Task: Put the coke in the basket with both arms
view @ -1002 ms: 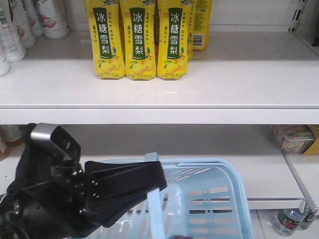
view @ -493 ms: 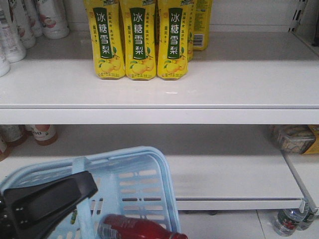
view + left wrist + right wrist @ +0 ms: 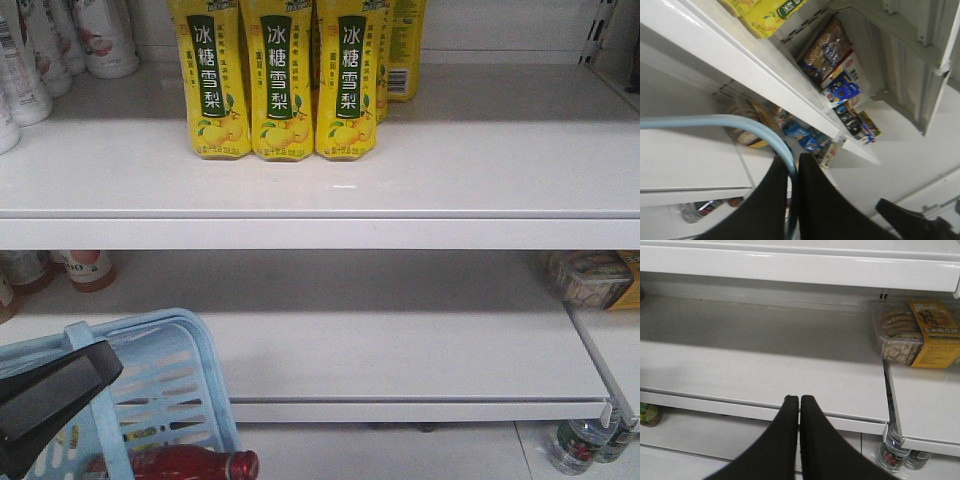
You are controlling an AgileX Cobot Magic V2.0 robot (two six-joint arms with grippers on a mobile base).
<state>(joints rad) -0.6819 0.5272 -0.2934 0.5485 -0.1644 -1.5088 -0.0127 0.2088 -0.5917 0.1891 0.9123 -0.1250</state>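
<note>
Lying on its side inside the basket (image 3: 170, 385), the coke (image 3: 185, 465) points its cap rightward. Left gripper (image 3: 792, 200) pinches the basket's handle (image 3: 740, 125), nearest the bottle; right gripper (image 3: 799, 405), jaws pressed together empty, faces the shelf (image 3: 765, 370).

Lower shelf (image 3: 400, 340) mostly bare, wide passage above it; basket (image 3: 190, 370) blocks bottom-left, snack box (image 3: 912, 332) at right end, yellow bottles (image 3: 280, 80) crowd the upper shelf.
</note>
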